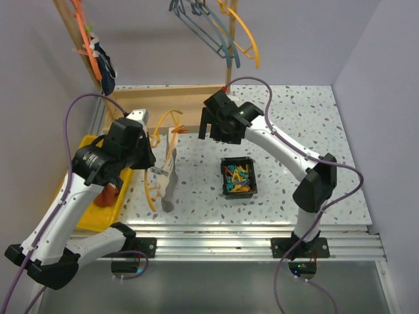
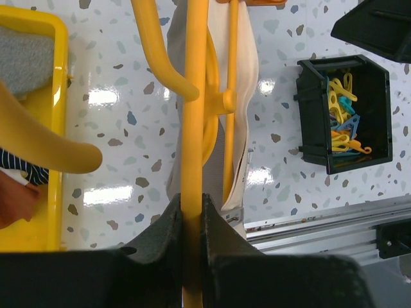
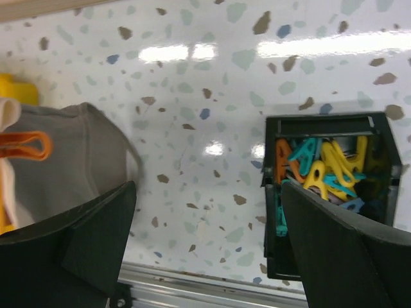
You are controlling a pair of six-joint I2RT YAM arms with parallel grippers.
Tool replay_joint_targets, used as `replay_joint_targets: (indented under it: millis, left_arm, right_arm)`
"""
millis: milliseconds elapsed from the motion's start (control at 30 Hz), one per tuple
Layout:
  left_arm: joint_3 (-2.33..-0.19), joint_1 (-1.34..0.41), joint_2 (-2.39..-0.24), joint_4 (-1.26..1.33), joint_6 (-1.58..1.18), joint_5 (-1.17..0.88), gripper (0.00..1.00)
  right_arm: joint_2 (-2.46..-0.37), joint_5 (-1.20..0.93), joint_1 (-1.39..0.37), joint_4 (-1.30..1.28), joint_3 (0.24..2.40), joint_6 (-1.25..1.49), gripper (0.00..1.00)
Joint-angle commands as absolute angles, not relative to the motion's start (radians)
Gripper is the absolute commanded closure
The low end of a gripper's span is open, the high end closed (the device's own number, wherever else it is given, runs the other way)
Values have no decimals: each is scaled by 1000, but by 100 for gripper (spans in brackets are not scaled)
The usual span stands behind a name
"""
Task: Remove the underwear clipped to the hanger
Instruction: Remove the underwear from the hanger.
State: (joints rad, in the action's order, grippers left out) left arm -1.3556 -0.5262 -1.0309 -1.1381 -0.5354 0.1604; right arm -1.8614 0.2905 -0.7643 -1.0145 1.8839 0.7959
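My left gripper (image 1: 146,149) (image 2: 192,204) is shut on the bar of a yellow hanger (image 1: 159,134) (image 2: 194,115), held above the table. A grey and cream piece of underwear (image 1: 169,183) (image 2: 241,96) (image 3: 70,170) hangs from that hanger, held by an orange clip (image 3: 24,145). My right gripper (image 1: 213,134) (image 3: 209,218) stands open above the table, just right of the hanging underwear and not touching it. More underwear lies in the yellow tray (image 1: 88,216) (image 2: 51,128): a grey piece (image 2: 22,61) and a rust-brown piece (image 1: 107,195). A dark navy piece (image 1: 107,65) hangs on the rack at the back left.
A black bin (image 1: 224,178) (image 2: 311,115) (image 3: 273,192) of colourful plastic clips stands on the speckled table right of the hanger. Blue and orange hangers (image 1: 222,29) hang from the wooden rack at the back. A metal rail (image 1: 262,239) runs along the near edge.
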Motion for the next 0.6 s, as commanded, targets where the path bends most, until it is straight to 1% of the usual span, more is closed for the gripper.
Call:
replay_joint_targets:
  millis: [0,100,133,167,200,233,267,500,567]
  left_arm:
    - [-1368,-529,-1019,-1092,-532,170,100]
    - [-1362,-529,-1016,-1088,-529,169,100]
    - [-1361,-528,-1012,-1083,-529,169,100]
    - [-1361,-529,-1011,-1081,-529,167,100]
    - [-1362,-528,-1011,-1080,-526,164,100]
    - [-1364,-529,-1009,-1080,-526,164,100]
    - [-1365,-529,-1008,-1083,-526,164,100]
    - [-1367,-528,-993,-1086,-537,153,100]
    - [-1364,-528,-989,-1086,-537,150,100]
  right_arm:
    - [-1718,117,-770,-752,1803,761,2]
    - [-1707,-44,-753,-616,1763,807,2]
    - [-1701,-175,-729,-548,1705,872,2]
    - [-1695,-220,-718,-390,1663,917,2]
    - [-1687,-251,-709,-317,1625,1002,2]
    - [-1687,-274,-695,-257,1567,1034,2]
    - [-1692,-291,-692,-186,1553,1058,2]
    - [-1790,-370,-673,-36,1549,1186,2]
    - [-1819,-388,-672,38,1543,1233,6]
